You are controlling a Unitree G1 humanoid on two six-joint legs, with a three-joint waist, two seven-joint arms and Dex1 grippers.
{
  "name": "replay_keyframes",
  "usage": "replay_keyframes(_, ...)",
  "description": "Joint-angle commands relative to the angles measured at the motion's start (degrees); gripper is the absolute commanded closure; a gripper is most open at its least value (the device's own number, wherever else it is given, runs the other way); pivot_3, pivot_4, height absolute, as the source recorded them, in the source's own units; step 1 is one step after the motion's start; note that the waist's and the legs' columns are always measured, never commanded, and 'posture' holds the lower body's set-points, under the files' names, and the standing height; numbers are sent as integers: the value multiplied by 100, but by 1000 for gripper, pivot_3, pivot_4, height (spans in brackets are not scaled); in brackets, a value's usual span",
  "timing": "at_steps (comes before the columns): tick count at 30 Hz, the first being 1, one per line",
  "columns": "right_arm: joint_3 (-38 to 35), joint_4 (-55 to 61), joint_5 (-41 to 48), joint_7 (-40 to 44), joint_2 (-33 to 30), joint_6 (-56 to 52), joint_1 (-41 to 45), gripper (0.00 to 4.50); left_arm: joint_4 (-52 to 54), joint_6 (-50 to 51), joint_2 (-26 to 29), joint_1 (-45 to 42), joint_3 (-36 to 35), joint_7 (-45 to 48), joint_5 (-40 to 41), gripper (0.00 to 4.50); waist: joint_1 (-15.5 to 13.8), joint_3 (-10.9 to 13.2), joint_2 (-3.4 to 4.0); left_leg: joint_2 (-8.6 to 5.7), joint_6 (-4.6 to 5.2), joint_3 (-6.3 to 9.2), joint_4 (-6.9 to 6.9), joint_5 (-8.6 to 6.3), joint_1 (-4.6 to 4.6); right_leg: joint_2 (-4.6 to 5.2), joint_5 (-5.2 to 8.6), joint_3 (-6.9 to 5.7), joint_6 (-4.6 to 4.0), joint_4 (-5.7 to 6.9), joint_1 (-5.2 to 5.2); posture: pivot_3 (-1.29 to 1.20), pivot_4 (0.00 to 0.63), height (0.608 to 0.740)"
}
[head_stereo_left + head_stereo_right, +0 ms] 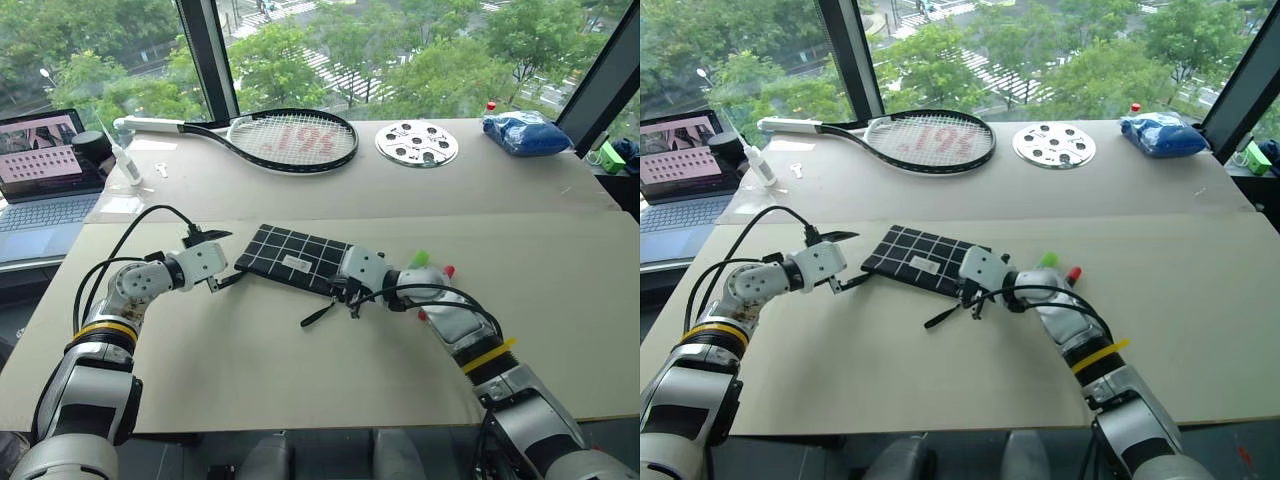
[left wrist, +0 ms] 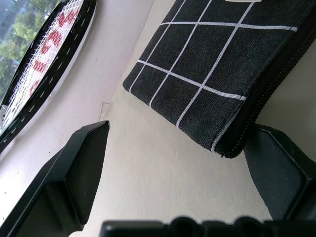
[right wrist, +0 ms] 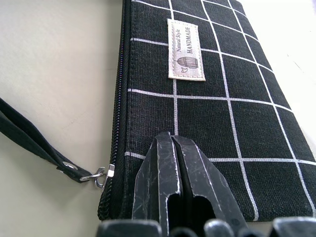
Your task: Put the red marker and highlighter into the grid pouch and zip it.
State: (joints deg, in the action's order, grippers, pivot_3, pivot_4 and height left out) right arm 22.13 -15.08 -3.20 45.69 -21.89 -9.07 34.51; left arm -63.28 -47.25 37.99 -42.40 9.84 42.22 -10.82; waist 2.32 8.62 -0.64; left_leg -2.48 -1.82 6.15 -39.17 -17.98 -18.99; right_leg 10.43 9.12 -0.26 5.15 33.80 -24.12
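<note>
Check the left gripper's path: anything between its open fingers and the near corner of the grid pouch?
Nothing visible. The left gripper is open, and the grid pouch corner sits just ahead, between its fingers, with only bare table in the gap. The right gripper is shut, over the pouch's other end.

table point(image 1: 300, 370) – grid pouch point(image 1: 285, 252) | racket point(image 1: 290, 138) | disc point(image 1: 417, 143) – laptop point(image 1: 40, 190)

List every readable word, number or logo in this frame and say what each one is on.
"Natural Style" and "HANDMADE", beside a small barrel drawing: on the white label sewn to the grid pouch.
Red marks on the strings of the tennis racket: too blurred to read.
Laptop screen: content too small to read.
Nothing else legible.
</note>
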Motion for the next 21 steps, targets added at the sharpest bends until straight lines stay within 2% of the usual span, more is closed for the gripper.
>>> replay_keyframes(1, -56, 133, -27, 61, -2, -73, -91, 4451, -257, -448, -117, 76, 250, 168, -251, 0, -1, 0, 0, 0, 0, 0, 0, 0, -1, 0, 0, 0, 0, -3, 0, 0, 150, 740)
replay_keyframes(7, -83, 191, -17, 106, 15, -99, -104, 4451, -462, -1109, -45, 45, 374, -26, -506, 0, 2, 0, 0, 0, 3, 0, 0, -2, -5, 0, 0, 0, 0, -11, -1, 0, 150, 740)
replay_keyframes(17, -138, 230, -11, 79, 15, -144, -110, 4451, -694, -1182, -49, -11, 318, 131, -445, 0, 14, 0, 0, 0, 5, 0, 1, -3, -6, -1, 1, 0, 1, -13, -2, 0, 150, 740)
replay_keyframes(21, -165, 240, -11, 65, 1, -162, -118, 4500, -706, -1153, -97, 15, 221, 330, -279, 967, 12, 0, 0, 0, 6, 0, 1, -3, -7, -1, 1, 0, 1, -13, -3, 0, 150, 740)
